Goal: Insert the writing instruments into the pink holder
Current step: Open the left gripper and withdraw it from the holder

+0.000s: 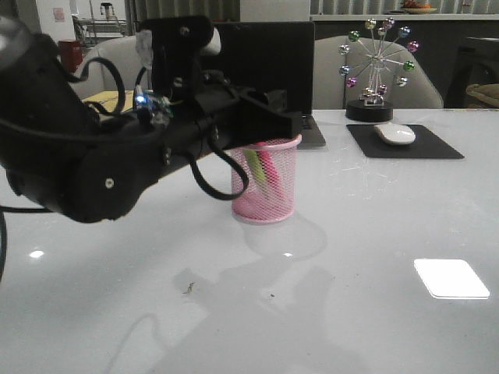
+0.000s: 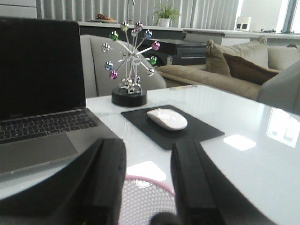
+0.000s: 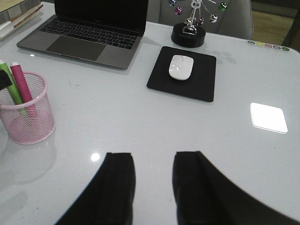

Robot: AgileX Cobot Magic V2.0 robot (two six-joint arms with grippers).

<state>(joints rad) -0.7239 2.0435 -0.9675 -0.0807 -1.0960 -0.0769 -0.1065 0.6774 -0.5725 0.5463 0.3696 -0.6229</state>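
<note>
The pink holder (image 1: 265, 187) stands mid-table, a wire-mesh cup. Both markers stand inside it: the green one (image 1: 254, 165) and the magenta one (image 1: 268, 168), leaning side by side. In the right wrist view the holder (image 3: 27, 117) shows the green marker (image 3: 11, 85) and the magenta marker (image 3: 21, 84) sticking up past the rim. My left gripper (image 1: 282, 126) hovers just above the holder's rim (image 2: 149, 183), open with nothing between its fingers (image 2: 110, 159). My right gripper (image 3: 152, 157) is open over bare table, well away from the holder, and is out of the front view.
An open laptop (image 1: 269, 58) stands behind the holder. A white mouse (image 1: 395, 133) lies on a black pad (image 1: 437, 146) at the back right, with a ferris-wheel ornament (image 1: 378, 70) behind it. My left arm (image 1: 86, 156) fills the front view's left side.
</note>
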